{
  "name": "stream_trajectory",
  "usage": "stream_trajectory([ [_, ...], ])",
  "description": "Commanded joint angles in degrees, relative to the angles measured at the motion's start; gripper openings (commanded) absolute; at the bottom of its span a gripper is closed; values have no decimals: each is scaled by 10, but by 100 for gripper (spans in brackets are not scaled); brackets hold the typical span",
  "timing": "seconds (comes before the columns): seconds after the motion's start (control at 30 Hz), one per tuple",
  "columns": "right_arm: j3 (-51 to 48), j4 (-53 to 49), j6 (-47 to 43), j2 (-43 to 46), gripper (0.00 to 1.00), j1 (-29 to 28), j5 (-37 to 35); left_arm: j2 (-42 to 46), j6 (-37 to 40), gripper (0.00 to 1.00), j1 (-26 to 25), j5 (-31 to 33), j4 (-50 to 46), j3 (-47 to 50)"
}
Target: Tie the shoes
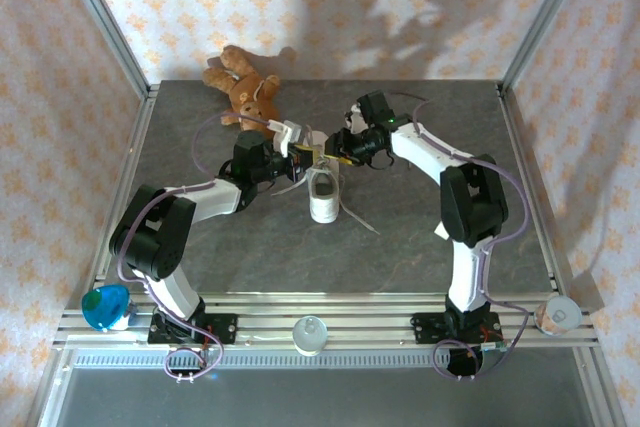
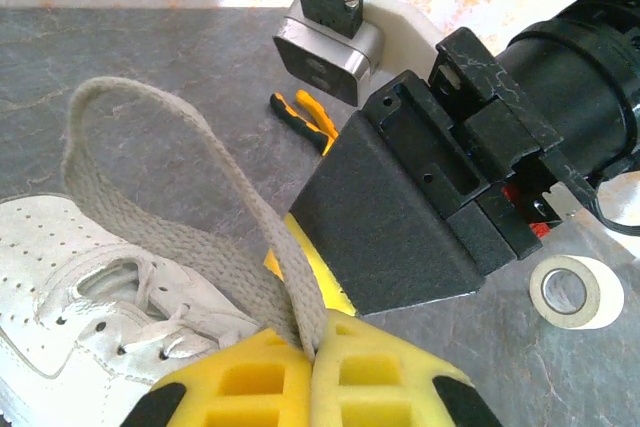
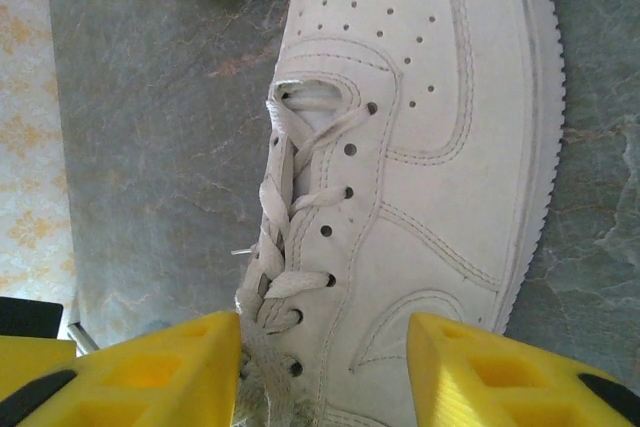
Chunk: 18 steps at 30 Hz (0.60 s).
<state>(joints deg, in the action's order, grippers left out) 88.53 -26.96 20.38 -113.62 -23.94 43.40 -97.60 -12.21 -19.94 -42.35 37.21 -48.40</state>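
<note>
1. The shoe [image 1: 323,197] sat mid-table [image 1: 420,237], with the teddy [image 1: 245,87] well behind it to the left.
2. The left gripper [image 2: 315,362] was pressed together, pinching a lace [image 2: 250,217] loop that arched up off the shoe.
3. The right gripper [image 3: 325,367] was spread, with one yellow finger [image 3: 150,372] by the eyelets and the other over the shoe's side.
4. Both grippers crowded the shoe's far end, close together.
</note>
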Motion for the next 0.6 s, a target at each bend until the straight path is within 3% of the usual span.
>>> stream_trajectory([
  [0.0,19,6,17,-8,48,-1,29,18,-6,0,-2,10,31,10],
  [0.17,27,9,22,-19,40,-1,55,18,-6,0,-3,14,32,13],
  [0.4,25,15,5,-16,3,-1,72,27,-10,0,-1,24,36,29],
  [0.57,-15,55,-15,21,0,1,41,35,-24,0,2,36,49,50],
])
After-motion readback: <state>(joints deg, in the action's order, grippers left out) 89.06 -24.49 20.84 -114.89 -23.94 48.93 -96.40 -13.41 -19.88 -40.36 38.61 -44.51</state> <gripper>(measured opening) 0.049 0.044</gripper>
